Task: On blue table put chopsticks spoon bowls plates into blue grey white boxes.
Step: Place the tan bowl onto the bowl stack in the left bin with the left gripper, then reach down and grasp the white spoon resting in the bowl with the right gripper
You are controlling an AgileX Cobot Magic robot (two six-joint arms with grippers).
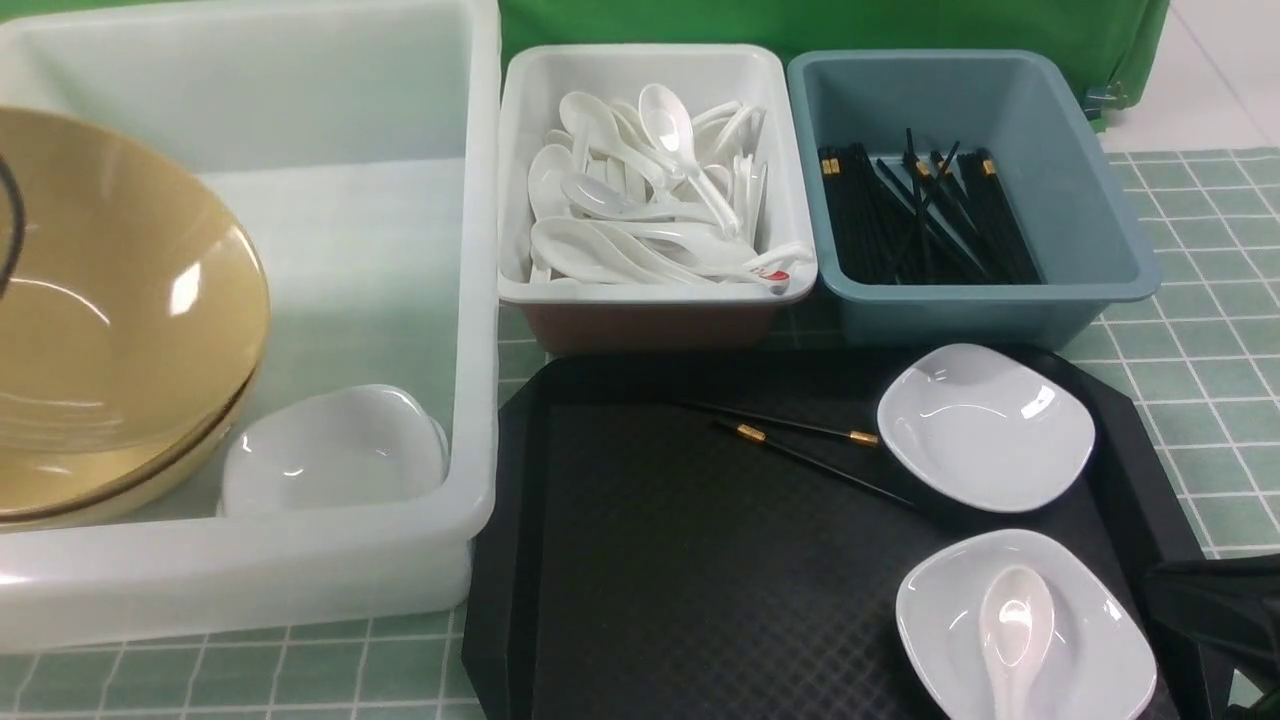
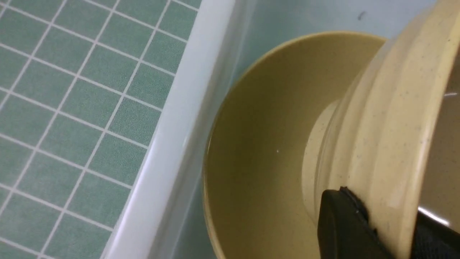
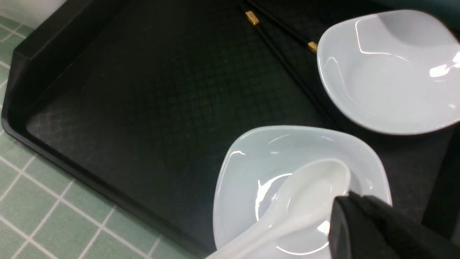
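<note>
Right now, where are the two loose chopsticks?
In the front view the chopsticks lie on the black tray, at the farther white plate's left edge, in front of the blue box.

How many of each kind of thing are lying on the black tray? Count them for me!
White plates: 2
Black chopsticks: 2
White soup spoon: 1
Total: 5
</note>
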